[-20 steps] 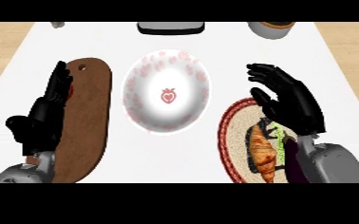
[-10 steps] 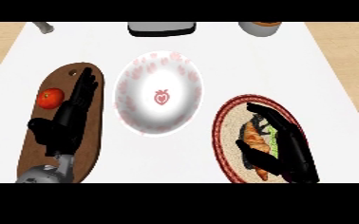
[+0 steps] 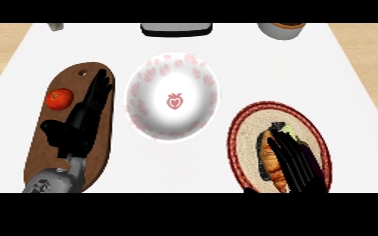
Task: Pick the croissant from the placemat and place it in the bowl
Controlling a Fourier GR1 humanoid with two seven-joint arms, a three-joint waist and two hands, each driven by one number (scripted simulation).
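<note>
You're at the grab step: your open right hand (image 3: 295,162) lies flat over the golden-brown croissant (image 3: 272,164) on the round woven red-rimmed placemat (image 3: 247,125), so curl around it, then lift toward the white strawberry-print bowl (image 3: 173,97)

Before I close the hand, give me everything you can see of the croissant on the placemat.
The golden-brown, curved croissant lies lengthwise on the round woven placemat with a dark red rim, left of its centre, one pointed end toward the view's lower edge. Its surface looks ridged and baked. The black right hand lies over its right side, fingers extended along it, hiding that part. Something pale green peeks out by its far end. It is not yet in the white bowl with pink strawberry print.
</note>
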